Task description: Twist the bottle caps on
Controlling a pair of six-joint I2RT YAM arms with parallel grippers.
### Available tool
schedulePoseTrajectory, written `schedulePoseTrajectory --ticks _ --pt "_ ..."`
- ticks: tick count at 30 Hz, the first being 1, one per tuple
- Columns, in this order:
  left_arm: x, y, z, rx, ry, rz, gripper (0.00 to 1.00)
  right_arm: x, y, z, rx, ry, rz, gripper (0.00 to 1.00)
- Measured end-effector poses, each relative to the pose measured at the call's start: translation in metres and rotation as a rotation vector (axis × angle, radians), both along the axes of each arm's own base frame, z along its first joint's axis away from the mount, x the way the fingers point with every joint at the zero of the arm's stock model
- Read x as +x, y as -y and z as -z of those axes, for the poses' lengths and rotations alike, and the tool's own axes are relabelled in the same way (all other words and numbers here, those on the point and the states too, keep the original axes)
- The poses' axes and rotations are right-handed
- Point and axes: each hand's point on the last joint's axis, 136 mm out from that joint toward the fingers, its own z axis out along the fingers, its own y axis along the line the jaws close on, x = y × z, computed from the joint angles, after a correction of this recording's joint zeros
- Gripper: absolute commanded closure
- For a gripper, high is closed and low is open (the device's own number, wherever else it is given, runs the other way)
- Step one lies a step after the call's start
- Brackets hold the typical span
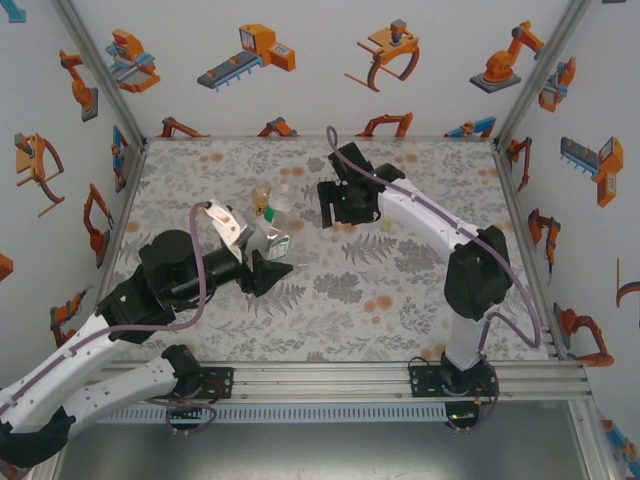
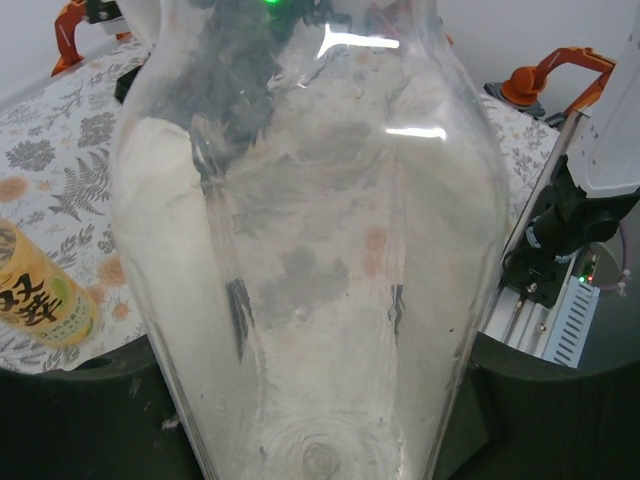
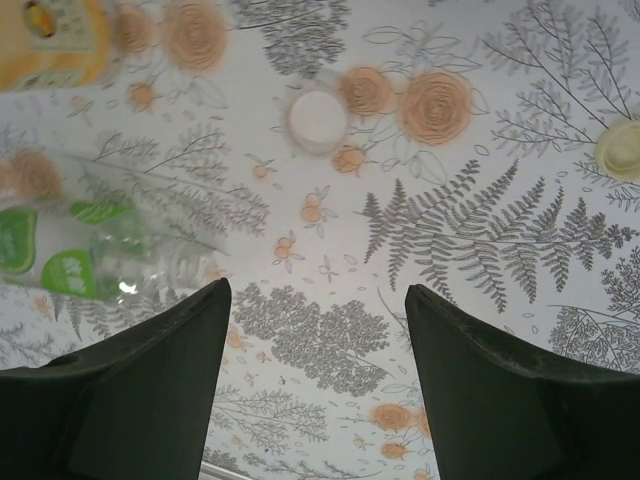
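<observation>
My left pincer (image 1: 268,258) is pressed onto a clear plastic bottle with no label. It pinches the body low down, and the bottle is about upright, with its neck up. It seems to be lifted well off the counter (image 1: 420,290), a surface printed with grey ferns and orange flowers. Seen from the right wrist, the neck of a green-labelled bottle lying on the counter looks bare, though it is a little blurred there.

My right pincer (image 3: 318,290) is spread, with nothing between its fingers, and it hangs above the counter. Ahead of the fingers lies a small white round plastic cap (image 3: 318,118), flat on the surface and almost in line with the gap. A second one, a pale yellowish round cap (image 3: 622,150), lies well apart from it, at the right edge of that view. An amber bottle with a yellow label (image 2: 35,295) is on the counter near the green-labelled bottle.

I judge the step to be fetching a cap for the bottle that my left side is presenting — no cap is gripped yet. The next move calls for my right pincer to go forward and down until its fingers stand on both sides of the white cap, then to close on the rim evenly. The cap is low and light, so a finger landing on top would only push it away. After that comes lining it up squarely on the upright neck before any turning.
</observation>
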Motion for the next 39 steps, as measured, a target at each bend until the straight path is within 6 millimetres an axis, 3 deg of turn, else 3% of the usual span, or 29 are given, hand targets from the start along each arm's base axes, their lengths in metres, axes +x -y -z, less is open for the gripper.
schedulePoseTrajectory --ticks 5,12,21,27,33,39 --pt "0.003 -0.003 0.002 0.006 -0.008 -0.026 1.0 0.01 0.012 0.025 -0.036 -0.059 0.041 0.47" --pt "0.004 -0.009 0.002 0.006 -0.011 -0.052 1.0 0.026 0.0 0.044 -0.056 -0.082 0.034 0.61" --pt "0.006 -0.014 0.001 -0.003 -0.009 -0.082 1.0 0.042 -0.011 0.074 -0.071 -0.114 0.032 0.68" --pt "0.008 -0.015 0.005 0.006 -0.012 -0.095 1.0 0.042 -0.016 0.088 -0.058 -0.148 0.028 0.6" --pt "0.009 -0.015 0.01 0.013 -0.02 -0.1 1.0 0.044 -0.023 0.088 -0.035 -0.154 0.041 0.48" --pt "0.01 -0.015 0.013 0.019 -0.024 -0.103 1.0 0.048 -0.034 0.087 -0.039 -0.138 0.041 0.42"
